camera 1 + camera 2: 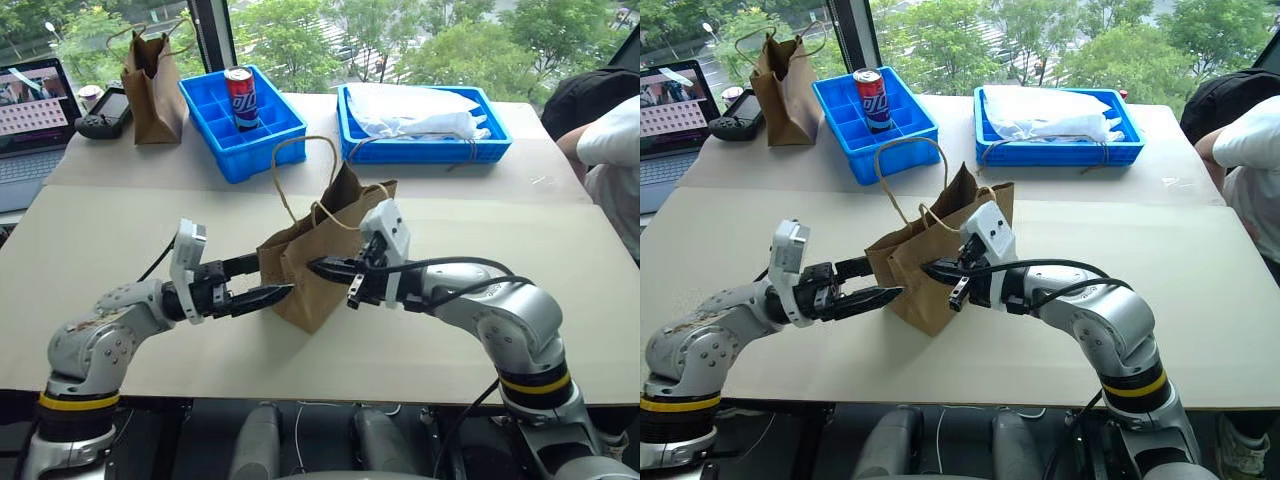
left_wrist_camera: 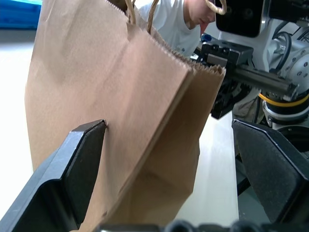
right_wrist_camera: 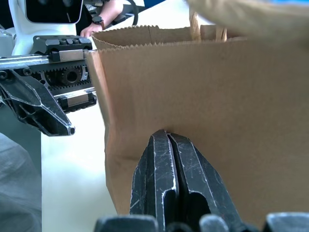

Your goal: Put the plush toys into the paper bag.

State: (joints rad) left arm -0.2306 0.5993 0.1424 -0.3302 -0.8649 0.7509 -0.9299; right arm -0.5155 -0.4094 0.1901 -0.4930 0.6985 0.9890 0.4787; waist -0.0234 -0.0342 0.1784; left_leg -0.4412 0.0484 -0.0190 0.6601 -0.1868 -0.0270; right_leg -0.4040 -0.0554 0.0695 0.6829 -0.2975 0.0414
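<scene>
I see the paper bag (image 1: 315,262) upright mid-table, in front of the blue crate (image 1: 243,125) — my left gripper (image 1: 262,297) gapes wide around its corner edge, my right gripper (image 3: 166,145) pressed closed against its wall, holding nothing

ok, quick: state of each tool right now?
Left tool: open, fingers straddling a corner of the paper bag, not gripping it.
Right tool: closed, tips against the bag's side wall, holding nothing.
</scene>
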